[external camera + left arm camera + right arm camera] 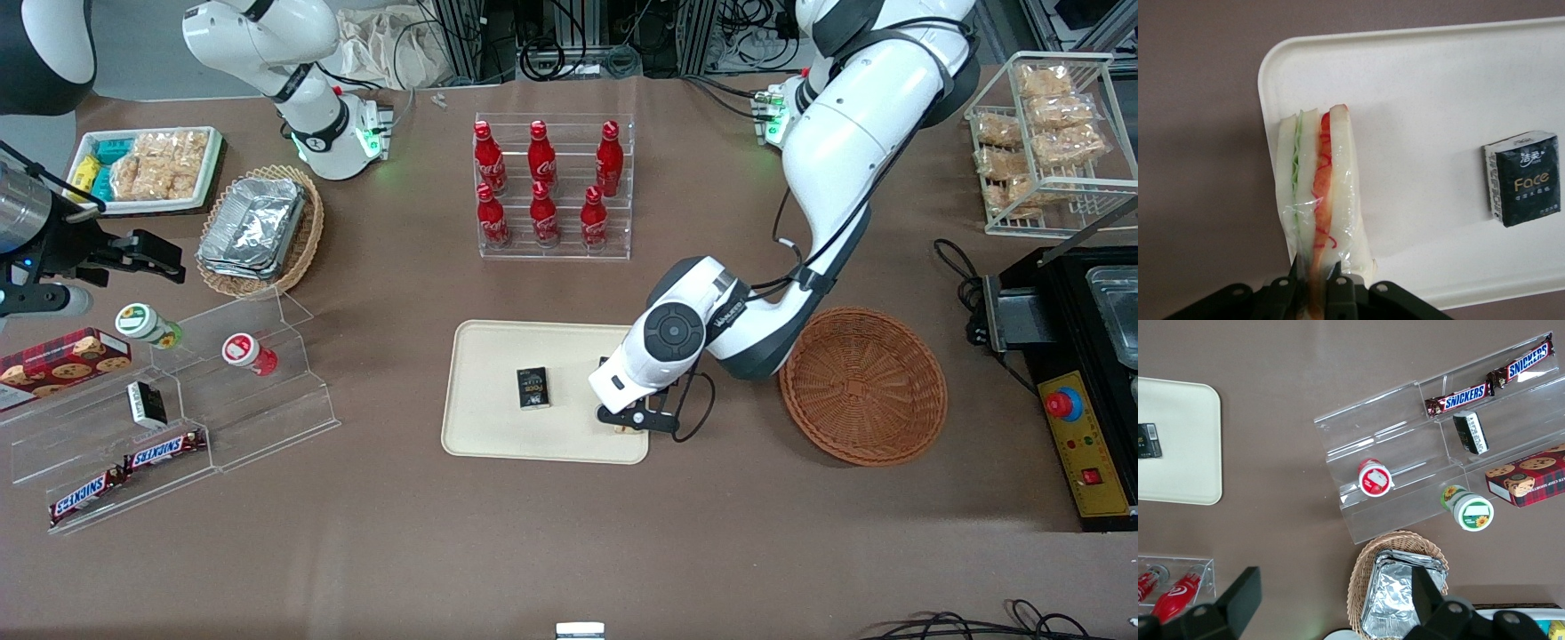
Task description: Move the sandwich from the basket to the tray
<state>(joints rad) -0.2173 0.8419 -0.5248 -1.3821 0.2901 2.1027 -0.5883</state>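
The sandwich (1318, 193) is a wrapped wedge of white bread with green and orange-red filling. My left gripper (1313, 287) is shut on its narrow end. In the front view the gripper (631, 421) is low over the corner of the cream tray (498, 427) that lies nearest the basket, and only a sliver of the sandwich (629, 430) shows under it. The wrist view has the sandwich lying over the tray (1438, 100) close to its rim; I cannot tell whether it touches. The round reddish-brown basket (862, 384) stands beside the tray with nothing in it.
A black tissue packet (532, 388) lies mid-tray. A rack of red bottles (553, 187) stands farther from the camera than the tray. Toward the parked arm's end are a clear stepped shelf (178, 400) and a tan basket of foil containers (258, 227). A black appliance (1085, 373) stands past the round basket.
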